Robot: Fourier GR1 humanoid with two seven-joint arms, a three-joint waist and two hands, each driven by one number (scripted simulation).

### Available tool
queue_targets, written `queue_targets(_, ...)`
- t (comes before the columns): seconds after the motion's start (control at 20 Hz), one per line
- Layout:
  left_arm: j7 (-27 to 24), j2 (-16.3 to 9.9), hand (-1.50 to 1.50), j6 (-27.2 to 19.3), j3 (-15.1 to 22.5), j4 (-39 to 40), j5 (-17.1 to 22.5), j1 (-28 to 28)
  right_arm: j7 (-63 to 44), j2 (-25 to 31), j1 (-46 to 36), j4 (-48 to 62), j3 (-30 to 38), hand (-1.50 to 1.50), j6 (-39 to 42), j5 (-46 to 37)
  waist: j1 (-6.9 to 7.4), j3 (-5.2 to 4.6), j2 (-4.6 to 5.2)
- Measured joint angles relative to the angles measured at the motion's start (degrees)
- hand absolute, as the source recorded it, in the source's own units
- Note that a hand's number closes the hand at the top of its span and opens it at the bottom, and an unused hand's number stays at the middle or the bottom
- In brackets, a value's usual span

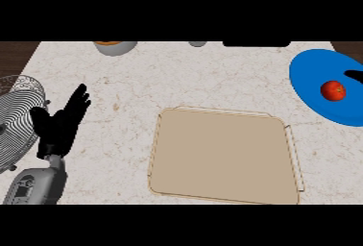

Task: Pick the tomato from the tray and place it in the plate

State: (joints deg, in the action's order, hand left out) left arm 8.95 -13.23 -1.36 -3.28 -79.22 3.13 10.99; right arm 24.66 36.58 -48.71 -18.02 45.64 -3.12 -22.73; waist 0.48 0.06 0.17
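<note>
A red tomato point(333, 90) lies on the blue plate point(315, 67) at the right edge of the counter. Above and to the right of it, a small black part of my right hand point(354, 75) pokes in from the right edge, over the plate and apart from the tomato. The beige tray point(223, 156) in the middle of the counter holds nothing. At the left, my left hand point(60, 127) rests open with its fingers straight and pointing away, left of the tray.
A round wire rack point(16, 120) sits at the left edge, right beside my left hand. At the counter's far edge stand a grey bowl point(114, 48) with something orange in it, a small grey object point(198, 43) and a black object point(255, 43).
</note>
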Motion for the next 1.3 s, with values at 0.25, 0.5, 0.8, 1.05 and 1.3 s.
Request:
queue_targets(0.25,-0.38,0.61,0.00,0.33,0.38,-0.77,-0.52,-1.09,1.87,2.73,2.71,0.59,0.62,-1.50,5.70,3.54,0.34,0.02,0.14)
queue_targets(0.5,0.76,1.00,0.00,0.29,0.45,-2.10,-0.86,-1.56,5.93,4.38,6.37,1.21,0.62,-1.50,7.83,5.83,0.56,0.04,0.21)
queue_targets(0.8,0.74,1.23,0.00,0.57,-0.01,-1.83,-1.08,-0.91,7.91,7.46,8.88,2.90,0.39,-1.50,8.97,7.63,0.71,0.09,0.32)
queue_targets(1.05,1.00,1.05,0.00,0.95,-0.41,-1.29,-1.31,-0.09,9.46,9.42,10.74,4.29,-0.10,-1.50,9.45,8.39,0.81,0.10,0.39)
queue_targets(1.3,2.52,1.54,0.00,0.82,-0.23,-2.69,-1.39,-0.18,8.97,11.39,12.49,5.32,-1.02,-1.50,9.68,8.56,0.85,0.12,0.36)
